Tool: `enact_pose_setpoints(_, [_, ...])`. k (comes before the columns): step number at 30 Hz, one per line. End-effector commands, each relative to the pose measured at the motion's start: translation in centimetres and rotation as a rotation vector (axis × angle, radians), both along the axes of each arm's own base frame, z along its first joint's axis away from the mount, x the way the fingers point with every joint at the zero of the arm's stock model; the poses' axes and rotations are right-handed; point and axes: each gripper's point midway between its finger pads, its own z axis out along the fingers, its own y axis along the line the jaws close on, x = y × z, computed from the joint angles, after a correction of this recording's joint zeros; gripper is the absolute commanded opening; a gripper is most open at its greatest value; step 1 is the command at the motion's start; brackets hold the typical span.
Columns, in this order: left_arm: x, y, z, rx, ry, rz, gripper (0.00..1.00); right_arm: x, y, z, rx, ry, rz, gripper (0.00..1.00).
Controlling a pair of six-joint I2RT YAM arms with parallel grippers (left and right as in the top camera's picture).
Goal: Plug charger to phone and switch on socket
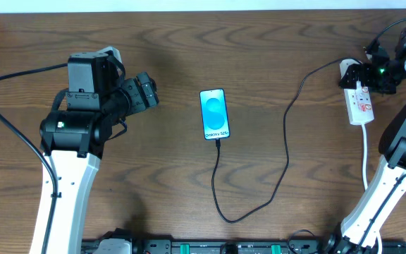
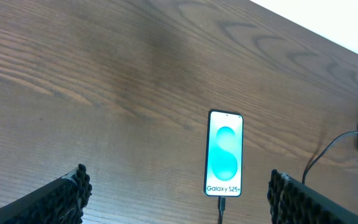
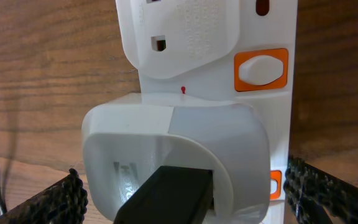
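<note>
From overhead, you have one phone point(image 1: 214, 114) lying flat and lit, screen up, in the middle of the frame on the bench point(image 1: 189, 42). One charger cable point(image 1: 287, 148) meets the phone's lower edge with its tip. It looks plugged in, which would explain why neither gripper is at the phone. The cable loops down towards the bottom of the frame and climbs to the upper right, where one socket strip point(image 1: 361, 106) lies. Your right gripper point(image 1: 358, 76) sits over the strip's upper end, I judge because switching on is the step not yet done. Your left gripper point(image 1: 150, 93), at the left of the frame and well apart from the phone, points towards it. In the left wrist view its two fingers point(image 2: 67, 199) stand in the lower corners, spread wide with nothing between them. The phone sits centre-right beyond them, and the strip just shows at the right edge. In the right wrist view the strip fills the frame. One white adapter point(image 3: 173, 149) is seated in it low centre, with the black cable end entering it. Two orange switches point(image 3: 261, 68) show, one at upper right, the other partly hidden at lower right. The right gripper's fingers point(image 3: 328, 193) stand to either side of the strip's lower part, apart and gripping nothing. Whether either switch is on, I cannot tell.
</note>
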Motion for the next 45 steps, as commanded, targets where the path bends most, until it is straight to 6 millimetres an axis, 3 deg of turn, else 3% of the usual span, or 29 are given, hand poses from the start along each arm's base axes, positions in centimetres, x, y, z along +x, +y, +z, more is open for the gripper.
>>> enact_pose_setpoints(1, [0.1, 0.2, 0.2, 0.018, -0.006, 0.0, 0.93, 0.5, 1.1, 0.2, 0.036, -0.022, 0.038, 0.99])
enact_pose_setpoints(12, [0.1, 0.2, 0.2, 0.018, -0.006, 0.0, 0.93, 0.1, 0.1, 0.1, -0.043, 0.013, 0.039, 0.99])
enact_pose_setpoints(20, [0.1, 0.2, 0.2, 0.018, -0.006, 0.0, 0.92, 0.9, -0.6, 2.1, -0.077, -0.014, 0.035, 0.99])
enact_pose_setpoints(32, [0.1, 0.2, 0.2, 0.018, -0.006, 0.0, 0.92, 0.5, 1.5, 2.5, 0.04, -0.008, 0.04, 0.99])
enact_pose_setpoints(45, [0.1, 0.2, 0.2, 0.018, -0.006, 0.0, 0.92, -1.5, 4.1, -1.3, 0.13, 0.059, 0.054, 0.99])
